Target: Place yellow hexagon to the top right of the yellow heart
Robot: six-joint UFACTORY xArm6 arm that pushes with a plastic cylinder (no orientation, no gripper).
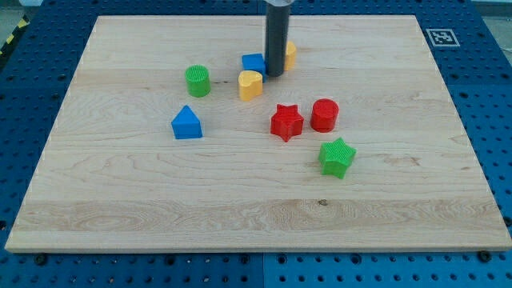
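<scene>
Nearest the view's bottom we find a green star [337,157], and just above it, toward the view's top, a red star [286,122] with a red cylinder [325,115] close beside it on the view's right. Well to the view's left of these sits a blue block with a peaked top [186,123], and above that a green cylinder [198,81]. Our arm carries no pincer, only a dark rod, and our tip [274,74] rests on the wooden board [120,208] between 2 blocks: a blue cube [253,63] at its left and the yellow hexagon [289,54] at its right, partly hidden behind the rod. We see the yellow heart [250,84] just below and left of our tip, so the hexagon lies up and to the right of it.
</scene>
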